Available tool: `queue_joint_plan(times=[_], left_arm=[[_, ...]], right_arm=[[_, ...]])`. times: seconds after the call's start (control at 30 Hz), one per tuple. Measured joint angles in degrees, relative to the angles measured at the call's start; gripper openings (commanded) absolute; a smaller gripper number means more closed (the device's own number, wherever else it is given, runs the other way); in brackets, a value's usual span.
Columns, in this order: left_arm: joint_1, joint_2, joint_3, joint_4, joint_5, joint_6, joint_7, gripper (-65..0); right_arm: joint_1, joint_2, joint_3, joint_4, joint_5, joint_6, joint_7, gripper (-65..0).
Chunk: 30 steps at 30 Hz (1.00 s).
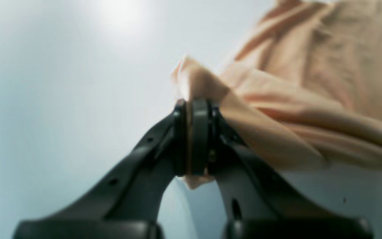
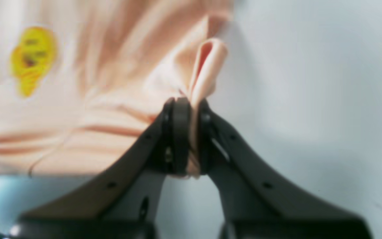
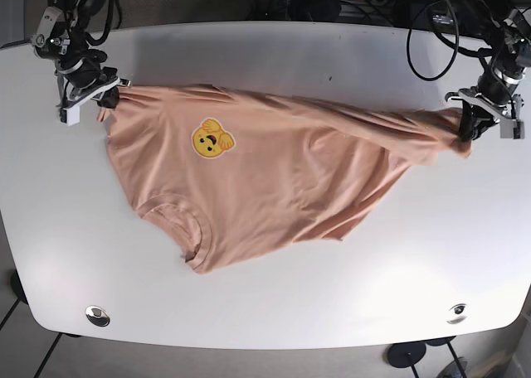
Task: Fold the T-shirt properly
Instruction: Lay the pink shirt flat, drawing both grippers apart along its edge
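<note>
while both grippers pinch fabric, t-shirt (image 3: 274, 171) lies stretched across upper middle of table (image 3: 265, 312), long axis running left to right of base frame. right gripper (image 3: 106, 99) at upper left clamps one end, jaws closed on folded edge. left gripper (image 3: 465, 125) at upper right clamps other end, jaws closed on bunched cloth. shirt body sags toward lower centre, yellow patch (image 3: 212, 140) facing up, collar at lower left. both arms equally placed at ends; next move likely turns on letting go of held edge.
</note>
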Motion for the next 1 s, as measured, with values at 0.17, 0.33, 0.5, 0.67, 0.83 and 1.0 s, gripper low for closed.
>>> queue_joint_plan(times=[0.17,0.33,0.5,0.67,0.83,1.0], left_arm=[[1.42,0.13,0.31,0.02,-1.31,-0.09,-0.13,-58.5],[7.41,0.04,0.24,3.08,-3.98,-0.22,-0.2,-50.6],[12.04,-0.04,0.35,3.26,-4.5,-0.31,-0.35,-44.3],[12.41,-0.17,0.5,3.04,-4.31,-0.31,-0.28,-41.0],[6.34,0.04,5.84,2.93,4.92,-0.33,-0.85,-41.0],[6.47,3.28,6.95,2.86,10.16,-0.35,-0.02,-41.0]], right_arm=[[-0.42,0.11,-0.15,0.02,0.26,0.13,0.55,-62.8],[-0.52,0.09,-0.15,0.02,0.26,0.15,0.52,-62.8],[-0.5,0.11,-0.17,0.02,0.24,3.43,0.52,-62.8],[0.68,0.09,-0.07,0.02,0.2,4.24,0.33,-50.4],[6.38,0.35,0.15,0.02,-0.17,4.26,0.39,-24.1],[13.97,1.11,-0.92,-5.9,-0.17,4.24,3.34,-23.5]])
